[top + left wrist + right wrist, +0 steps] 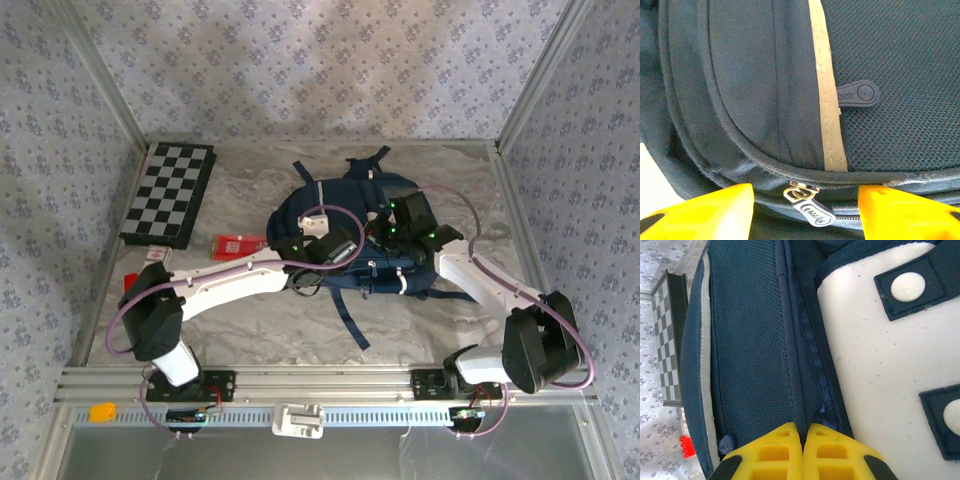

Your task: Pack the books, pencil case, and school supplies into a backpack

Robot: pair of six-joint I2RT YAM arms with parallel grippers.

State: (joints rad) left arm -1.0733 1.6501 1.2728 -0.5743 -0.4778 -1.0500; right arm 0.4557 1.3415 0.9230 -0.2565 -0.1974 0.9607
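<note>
Hold backpack cloth firm in pinched right gripper. Close half-wide left gripper squarely on zip tab at backpack's edge, then pull slowly.

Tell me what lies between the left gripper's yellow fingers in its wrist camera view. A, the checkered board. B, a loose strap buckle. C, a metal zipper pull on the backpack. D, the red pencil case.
C: the left wrist view shows a silver zipper pull on the backpack, lying in the gap of the left gripper, whose jaws stand apart on either side of it.
</note>
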